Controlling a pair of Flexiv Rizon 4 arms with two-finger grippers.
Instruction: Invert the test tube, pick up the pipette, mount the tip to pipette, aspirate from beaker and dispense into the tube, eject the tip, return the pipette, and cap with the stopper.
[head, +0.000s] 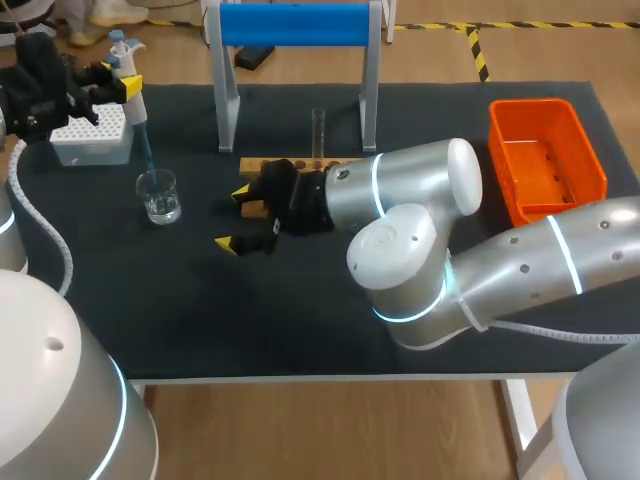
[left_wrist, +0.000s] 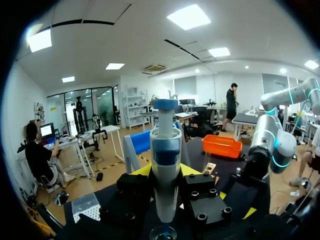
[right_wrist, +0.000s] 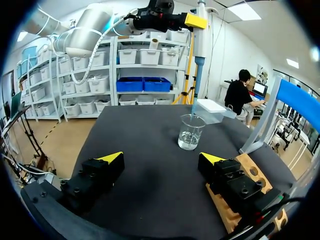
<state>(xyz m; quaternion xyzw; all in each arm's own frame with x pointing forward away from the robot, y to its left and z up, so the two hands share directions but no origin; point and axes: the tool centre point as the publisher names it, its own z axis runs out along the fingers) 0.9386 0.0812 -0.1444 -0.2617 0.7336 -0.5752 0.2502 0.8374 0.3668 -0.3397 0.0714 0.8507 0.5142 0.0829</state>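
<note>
- My left fingers are clamped on the pipette from two sides and hold it upright above the counter's far left part.
- In the left wrist view the pipette stands straight between my two yellow tips, with the beaker directly under it.
- The blue tip is on the pipette's lower end and reaches down into the mouth of the beaker. I cannot tell whether it touches the clear liquid inside.
- The white tip box sits just beyond the beaker, under my left fingers.
- My right fingers are spread wide apart and grip nothing. They lie low over the counter, near the beaker and apart from it.
- From the right wrist the beaker stands ahead of my right fingers, and the pipette hangs over it.
- One right finger lies over the near end of the wooden rack.
- The test tube stands upright in that rack, between the legs of the blue stand.
- The orange bin is at the counter's far right, well apart from everything else.
</note>
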